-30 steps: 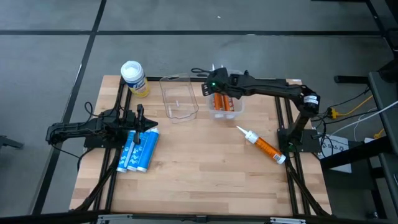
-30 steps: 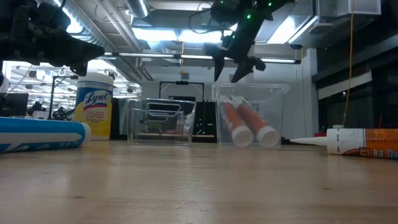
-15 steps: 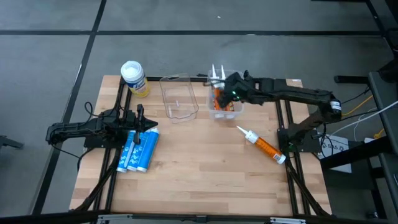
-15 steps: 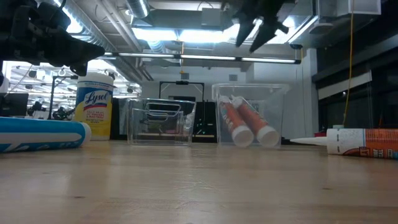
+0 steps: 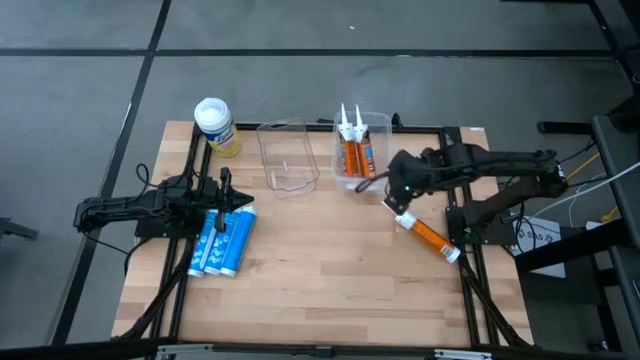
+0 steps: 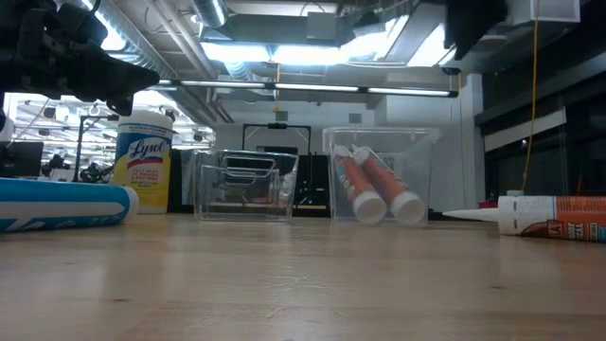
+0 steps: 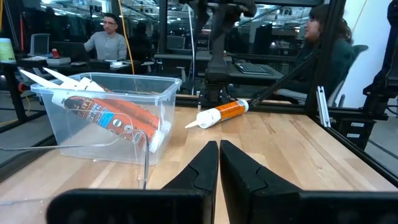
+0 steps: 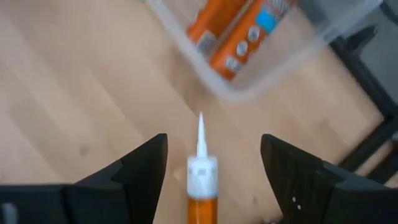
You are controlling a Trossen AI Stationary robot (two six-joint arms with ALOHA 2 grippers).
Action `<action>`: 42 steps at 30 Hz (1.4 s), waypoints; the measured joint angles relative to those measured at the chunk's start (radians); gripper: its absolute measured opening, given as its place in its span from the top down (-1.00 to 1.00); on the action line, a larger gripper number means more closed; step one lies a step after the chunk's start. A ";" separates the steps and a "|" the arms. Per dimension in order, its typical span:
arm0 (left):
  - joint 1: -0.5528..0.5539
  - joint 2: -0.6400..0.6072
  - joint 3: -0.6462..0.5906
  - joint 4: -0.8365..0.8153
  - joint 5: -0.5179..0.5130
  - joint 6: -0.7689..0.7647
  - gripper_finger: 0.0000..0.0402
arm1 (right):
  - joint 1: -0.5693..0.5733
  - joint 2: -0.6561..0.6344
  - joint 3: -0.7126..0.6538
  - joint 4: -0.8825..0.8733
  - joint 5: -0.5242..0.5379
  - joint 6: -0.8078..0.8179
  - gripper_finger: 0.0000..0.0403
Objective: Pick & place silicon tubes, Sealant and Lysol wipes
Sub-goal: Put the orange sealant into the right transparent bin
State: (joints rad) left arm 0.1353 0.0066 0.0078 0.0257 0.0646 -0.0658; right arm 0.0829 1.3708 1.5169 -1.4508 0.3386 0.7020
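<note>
Three blue tubes (image 5: 222,240) lie side by side on the table's left part, under my left gripper (image 5: 243,200), which is shut and empty (image 7: 219,149). The yellow Lysol wipes canister (image 5: 215,125) stands upright at the far left. Two orange sealant tubes (image 5: 353,152) lie in a clear bin (image 5: 380,135). A third orange sealant tube (image 5: 425,232) lies on the table at the right. My right gripper (image 5: 396,193) is open above its white nozzle end (image 8: 200,134), with a finger standing off to each side of it (image 8: 212,146).
An empty clear bin (image 5: 288,155) stands left of the bin with the tubes. Black frame rails run along the table's left (image 5: 190,260) and right (image 5: 465,260) sides. The nearest part of the wooden table (image 5: 330,300) is bare. People sit in the room beyond (image 7: 112,40).
My right gripper has moved from over the bin with the orange tubes toward the table's right and near edges, rising out of the low view. It now stands over the loose sealant tube's nozzle. It has stayed open.
</note>
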 joint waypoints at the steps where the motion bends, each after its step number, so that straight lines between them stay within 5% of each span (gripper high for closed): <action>1: 0.000 0.000 0.000 0.000 0.000 0.000 0.94 | 0.009 -0.001 0.000 -0.018 -0.017 0.002 -0.29; 23: 0.000 0.000 0.000 0.000 0.000 0.000 0.93 | 0.136 0.002 -0.006 -0.054 -0.262 0.101 -0.29; 30: 0.000 0.000 0.000 0.000 0.000 0.000 0.94 | 0.159 -0.034 -0.165 0.137 -0.342 0.128 -0.29; 42: 0.000 0.000 0.000 0.000 0.000 0.000 0.94 | 0.113 -0.140 -0.442 0.195 -0.333 0.056 -0.29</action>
State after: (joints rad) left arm 0.1352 0.0063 0.0078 0.0259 0.0647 -0.0658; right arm 0.1957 1.2306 1.0751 -1.2562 0.0054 0.7581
